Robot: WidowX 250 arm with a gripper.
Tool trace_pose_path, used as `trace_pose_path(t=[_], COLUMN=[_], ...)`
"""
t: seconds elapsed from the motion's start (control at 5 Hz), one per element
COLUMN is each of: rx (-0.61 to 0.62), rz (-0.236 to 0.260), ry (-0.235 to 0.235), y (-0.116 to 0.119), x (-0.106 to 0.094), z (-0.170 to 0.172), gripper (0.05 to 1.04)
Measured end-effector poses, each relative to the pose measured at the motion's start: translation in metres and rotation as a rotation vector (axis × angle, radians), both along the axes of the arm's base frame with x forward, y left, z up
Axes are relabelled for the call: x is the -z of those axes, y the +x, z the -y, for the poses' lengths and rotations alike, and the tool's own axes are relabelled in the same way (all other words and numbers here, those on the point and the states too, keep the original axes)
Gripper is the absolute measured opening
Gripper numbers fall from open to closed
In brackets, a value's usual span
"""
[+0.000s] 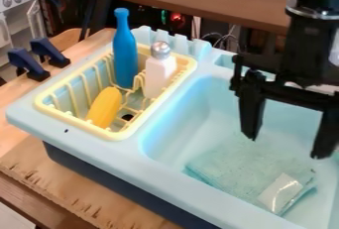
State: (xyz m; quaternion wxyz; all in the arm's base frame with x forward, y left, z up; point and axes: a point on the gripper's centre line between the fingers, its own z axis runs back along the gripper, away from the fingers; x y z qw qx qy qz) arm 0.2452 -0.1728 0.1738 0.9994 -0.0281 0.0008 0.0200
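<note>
The black robot arm (316, 39) comes down from the top edge at the right of the view, a shiny metallic band (311, 13) circling it above the gripper (287, 147). The gripper hangs with its two black fingers (251, 111) spread well apart, both pointing downward. The right-hand one in the view sits nearer the right edge, its tip lower in the view.

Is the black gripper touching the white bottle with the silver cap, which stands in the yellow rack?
Apart. The camera view shows the gripper over the sink basin, with a wide gap to the white bottle.
</note>
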Motion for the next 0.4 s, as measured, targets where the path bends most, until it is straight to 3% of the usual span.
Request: trace_pose_path(t=[0.2, 0.4], rx=[-0.048, -0.054], rz=[-0.025, -0.029], ry=[0.06, 0.065], y=[-0.0042, -0.0042], x=[-0.0012, -0.0007], z=[-0.007, -0.0074], gripper=[1.001, 1.001])
